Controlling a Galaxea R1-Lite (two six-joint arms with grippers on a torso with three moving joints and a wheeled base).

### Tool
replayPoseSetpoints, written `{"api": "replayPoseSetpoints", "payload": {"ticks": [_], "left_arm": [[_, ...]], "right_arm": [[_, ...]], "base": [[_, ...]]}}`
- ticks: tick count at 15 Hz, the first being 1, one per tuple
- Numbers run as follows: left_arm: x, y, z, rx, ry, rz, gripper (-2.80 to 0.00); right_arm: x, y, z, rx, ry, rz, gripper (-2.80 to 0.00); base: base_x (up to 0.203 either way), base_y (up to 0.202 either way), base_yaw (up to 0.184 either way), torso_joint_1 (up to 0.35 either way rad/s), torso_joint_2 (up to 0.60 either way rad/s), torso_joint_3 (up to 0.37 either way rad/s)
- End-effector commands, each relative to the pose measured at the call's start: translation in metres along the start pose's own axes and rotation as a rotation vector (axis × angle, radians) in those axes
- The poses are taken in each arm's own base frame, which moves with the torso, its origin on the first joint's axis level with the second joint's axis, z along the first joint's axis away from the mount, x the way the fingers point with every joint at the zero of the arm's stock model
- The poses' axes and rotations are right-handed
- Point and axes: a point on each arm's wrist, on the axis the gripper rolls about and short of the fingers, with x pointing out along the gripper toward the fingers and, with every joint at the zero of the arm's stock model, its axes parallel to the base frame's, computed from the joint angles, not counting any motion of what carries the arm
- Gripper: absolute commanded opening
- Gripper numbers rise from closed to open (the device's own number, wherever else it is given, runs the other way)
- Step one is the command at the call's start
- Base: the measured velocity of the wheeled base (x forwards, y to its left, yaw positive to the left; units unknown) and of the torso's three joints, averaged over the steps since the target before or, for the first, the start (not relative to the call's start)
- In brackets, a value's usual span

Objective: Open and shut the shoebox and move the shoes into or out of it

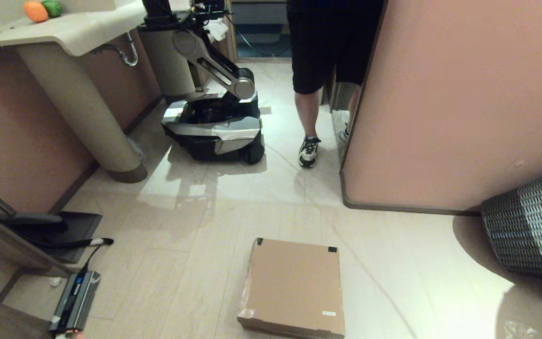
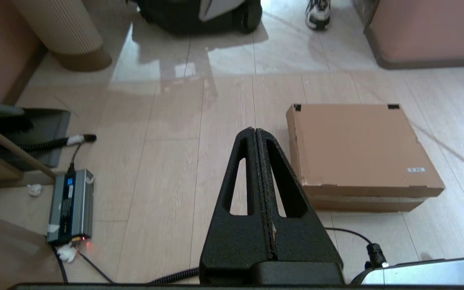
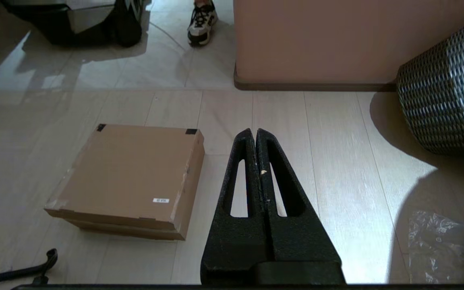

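Observation:
The shoebox is a plain brown cardboard box lying shut on the floor, with black tape bits at its two far corners and a small white sticker on the lid. It also shows in the left wrist view and the right wrist view. The shoes are out of view. My left gripper is shut and empty, hanging above the floor beside the shoebox's left side. My right gripper is shut and empty too, above the floor off the shoebox's right side. Neither arm shows in the head view.
Another wheeled robot and a person's leg with a white-and-black sneaker stand beyond the box. A pink partition wall and a woven basket are on the right. A sink pedestal, a grey power unit and cables lie left.

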Motion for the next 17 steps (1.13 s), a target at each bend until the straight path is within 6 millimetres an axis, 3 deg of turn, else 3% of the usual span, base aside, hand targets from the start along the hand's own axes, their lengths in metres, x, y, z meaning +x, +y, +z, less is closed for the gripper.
{"api": "replayPoseSetpoints", "payload": {"ticks": [1, 11, 17], "left_arm": [[0.0000, 0.0000, 0.0000, 0.000, 0.001, 0.000, -2.80], [-0.0001, 0.0000, -0.0001, -0.006, -0.001, 0.002, -2.80], [-0.0001, 0.0001, 0.0002, -0.029, -0.004, 0.003, -2.80]], "right_arm": [[0.0002, 0.0000, 0.0000, 0.001, 0.002, 0.000, -2.80], [0.0001, 0.0000, 0.0001, 0.002, 0.001, -0.002, -2.80], [0.0001, 0.0000, 0.0001, 0.002, 0.001, -0.002, -2.80]], "base": [[0.000, 0.000, 0.000, 0.001, 0.01, 0.191], [0.000, 0.000, 0.000, 0.003, 0.01, 0.198], [0.000, 0.000, 0.000, -0.001, 0.00, 0.034]]}}
